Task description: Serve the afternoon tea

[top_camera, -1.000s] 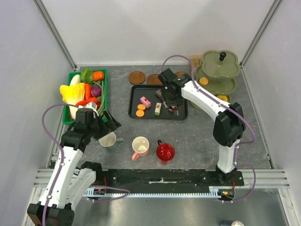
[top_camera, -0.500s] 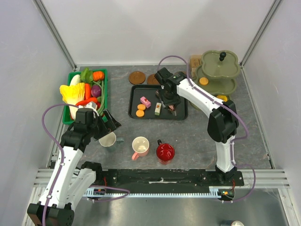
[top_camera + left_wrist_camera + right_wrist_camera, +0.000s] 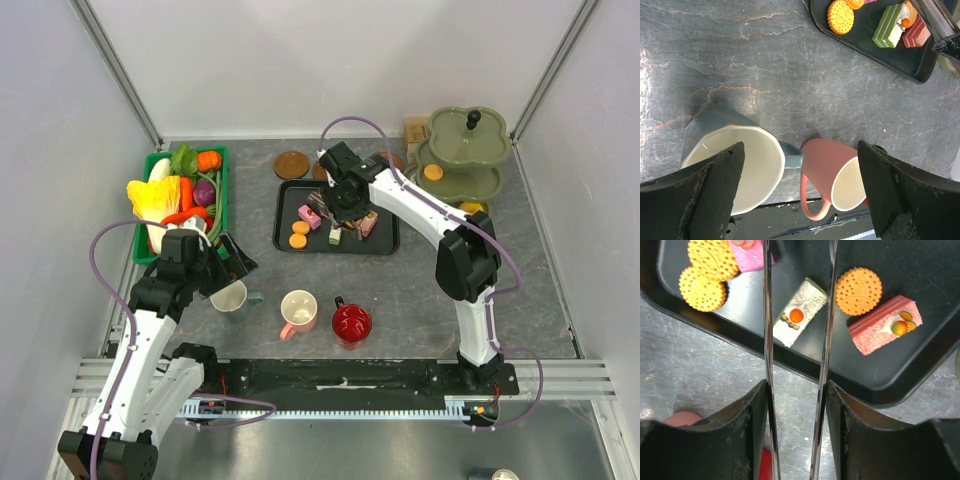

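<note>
Three round, dimpled orange biscuits (image 3: 858, 290) lie on the glossy black tray (image 3: 875, 375).

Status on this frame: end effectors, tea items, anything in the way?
Left end effector open above whitish mug and pink mug. Right end effector shut on metal tongs, blades straddling green-white cake on black tray. No obstruction seen.

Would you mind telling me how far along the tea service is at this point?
Done: an orange biscuit sits on the green tiered stand. In hand: the right gripper holds the metal tongs, blades either side of the green cake on the black tray. Remaining: the tray's other cakes and biscuits, plus the whitish mug, pink mug and red mug near the arms; the open left gripper is above the whitish mug.
</note>
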Tool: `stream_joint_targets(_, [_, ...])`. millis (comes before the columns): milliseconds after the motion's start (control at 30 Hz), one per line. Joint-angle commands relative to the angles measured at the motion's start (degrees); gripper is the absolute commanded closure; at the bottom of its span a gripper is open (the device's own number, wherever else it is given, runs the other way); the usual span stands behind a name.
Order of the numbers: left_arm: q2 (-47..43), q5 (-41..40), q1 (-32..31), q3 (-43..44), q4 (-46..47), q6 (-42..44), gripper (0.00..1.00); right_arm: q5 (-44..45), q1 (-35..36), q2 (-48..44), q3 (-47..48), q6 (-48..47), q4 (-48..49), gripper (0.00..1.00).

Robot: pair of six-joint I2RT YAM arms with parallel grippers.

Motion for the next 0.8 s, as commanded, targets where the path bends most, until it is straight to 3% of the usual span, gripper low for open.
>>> stream_joint_targets(0, [-0.2, 1.4, 0.4, 0.3, 2.2, 0.9, 0.01, -1.7, 0.6, -0.3, 2.0, -1.0, 2.9, 0.43])
stream_joint_targets(200, [0.3, 1.4, 0.4, 0.4, 2.2, 0.9, 0.01, 10.6, 0.6, -2.2, 0.2, 0.8, -1.1, 0.39])
stream_joint_targets(767, [-0.2, 1.9, 0.4, 0.1, 2.5, 0.8, 0.01, 4.9, 0.6, -13.7, -6.5, 2.7, 1.1, 0.38])
